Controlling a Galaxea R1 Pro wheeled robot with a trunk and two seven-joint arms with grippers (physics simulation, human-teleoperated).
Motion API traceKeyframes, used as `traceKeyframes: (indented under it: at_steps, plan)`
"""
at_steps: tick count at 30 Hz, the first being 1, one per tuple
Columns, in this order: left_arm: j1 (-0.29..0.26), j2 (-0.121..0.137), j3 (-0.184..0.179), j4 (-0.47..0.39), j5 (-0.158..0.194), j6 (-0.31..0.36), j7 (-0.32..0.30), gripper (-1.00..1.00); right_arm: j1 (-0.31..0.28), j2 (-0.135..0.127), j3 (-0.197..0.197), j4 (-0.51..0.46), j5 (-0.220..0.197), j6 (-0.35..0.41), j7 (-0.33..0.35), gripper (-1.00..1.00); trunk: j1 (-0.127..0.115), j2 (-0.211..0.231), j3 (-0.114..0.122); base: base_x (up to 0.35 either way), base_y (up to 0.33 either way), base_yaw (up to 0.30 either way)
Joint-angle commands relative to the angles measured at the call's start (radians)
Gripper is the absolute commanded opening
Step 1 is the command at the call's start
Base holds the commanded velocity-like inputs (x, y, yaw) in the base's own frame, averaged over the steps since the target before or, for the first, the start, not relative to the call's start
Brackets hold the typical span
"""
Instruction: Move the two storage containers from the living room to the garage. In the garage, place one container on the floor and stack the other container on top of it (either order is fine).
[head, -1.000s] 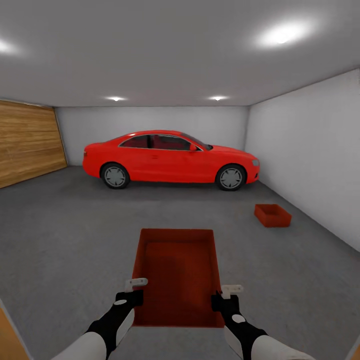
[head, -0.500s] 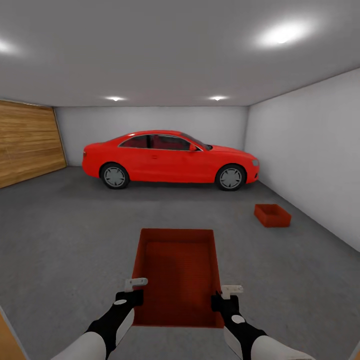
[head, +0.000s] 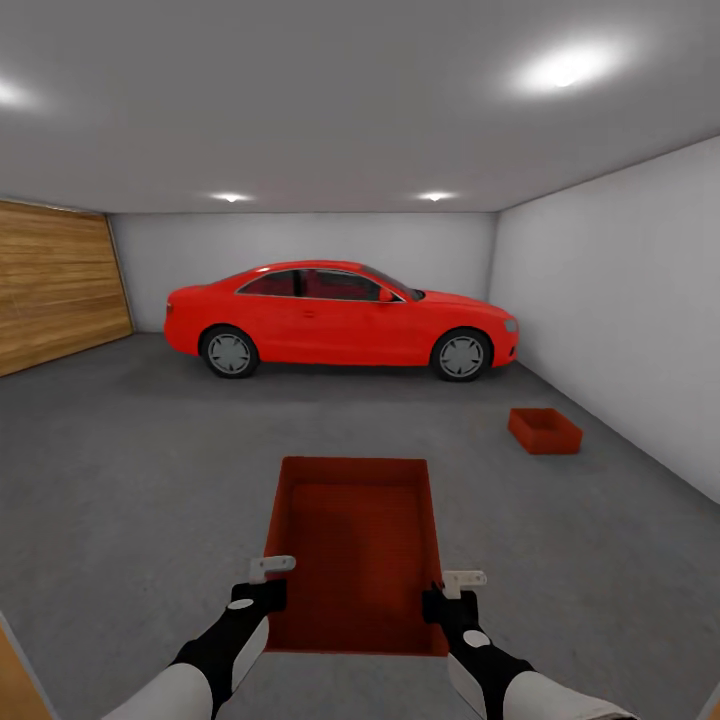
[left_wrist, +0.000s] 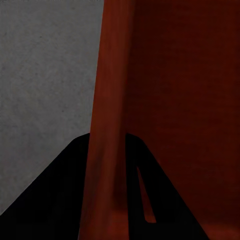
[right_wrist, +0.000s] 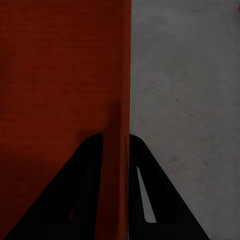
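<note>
Two storage containers in sight, both in the garage. We carry one container (head: 357, 545) out front w/ both arms; second container (head: 545, 430) sits on the floor (head: 130, 470) well ahead, near the right wall (head: 620, 310), short of the red car (head: 340, 320).

Left gripper (head: 272, 578): clamped on the near end of the carried box's left wall. In the left wrist view the wall (left_wrist: 107, 125) runs between the two dark fingers (left_wrist: 55, 195), so closed on it, narrow gap. Right gripper (head: 452, 590): same on the right wall; in the right wrist view the wall (right_wrist: 117, 150) is pinched between the fingers (right_wrist: 160, 200). Concrete shows past the box in both wrist views, so it looks held off the ground, though we can't be sure of height.

Change vs 1.0 s and 0.5 s ago: almost none. Car, far box, garage door (head: 55, 285) sit at the same spots; arms and box unchanged. Only a wood-tone sliver at the bottom left corner has shrunk, so base barely crept or turned, prob. just past the doorway.

Meaning: transport far from done, stack not yet made. Our read: next we need to drive fwd-right to the far box, line up, lower ours onto it.
</note>
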Motion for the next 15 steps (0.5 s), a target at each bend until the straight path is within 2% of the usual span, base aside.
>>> traceKeyframes:
  at_steps: [1, 8, 15]
  plan:
    - [0.0, -0.001, 0.006, -0.001, 0.008, 0.006, 0.007, -1.0, -0.001, 0.006, 0.003, -0.002, -0.005, 0.0, 0.002, -1.0, 0.0, -0.002, -0.002, 0.0, 0.0, 0.0]
    - [0.0, 0.003, -0.002, -0.003, 0.006, 0.004, 0.007, -1.0, -0.001, 0.005, 0.08, 0.003, -0.081, -0.006, -0.008, -1.0, 0.0, -0.002, -0.002, 0.0, 0.0, 0.0]
    - [0.0, 0.004, -0.007, -0.003, 0.007, 0.004, 0.007, -1.0, -0.001, 0.005, 0.116, 0.003, -0.115, -0.006, -0.009, -1.0, 0.0, -0.002, -0.002, 0.0, 0.0, 0.0]
